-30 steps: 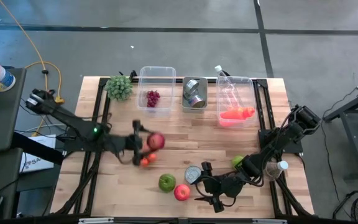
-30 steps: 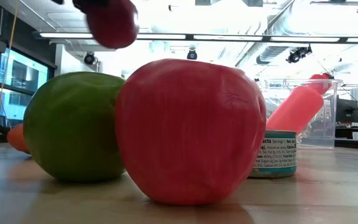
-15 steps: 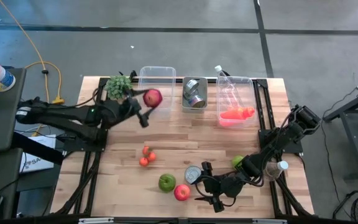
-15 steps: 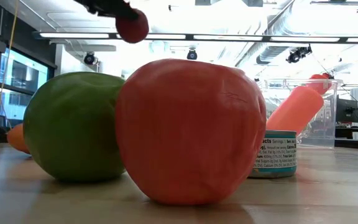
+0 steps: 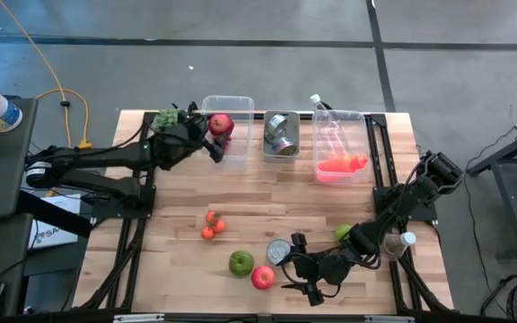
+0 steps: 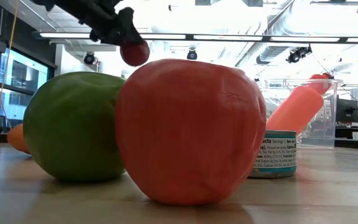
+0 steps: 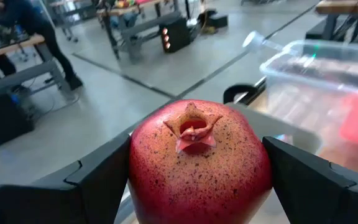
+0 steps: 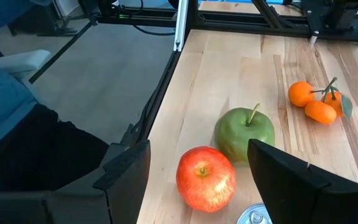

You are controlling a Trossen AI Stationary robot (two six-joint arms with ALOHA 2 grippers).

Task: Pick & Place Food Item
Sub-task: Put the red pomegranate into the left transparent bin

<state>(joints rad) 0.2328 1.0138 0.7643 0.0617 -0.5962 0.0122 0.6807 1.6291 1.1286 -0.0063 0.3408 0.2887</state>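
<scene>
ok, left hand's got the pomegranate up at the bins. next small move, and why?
Probably lower, then open. The left hand grips the pomegranate between both fingers, above the left clear bin that already holds grapes. It looks lined up over the bin but sits high, so a straight drop could bounce. The right hand waits near the front apples.

Both arms are matte black all over, built from slim tube links with chunkier blocks at the joints. The left arm (image 5: 97, 161) has a tiny green light glowing on it. Fingers (image 7: 98, 180) are flat, angular black slabs with beveled edges, same on the right arm (image 5: 402, 211).
</scene>
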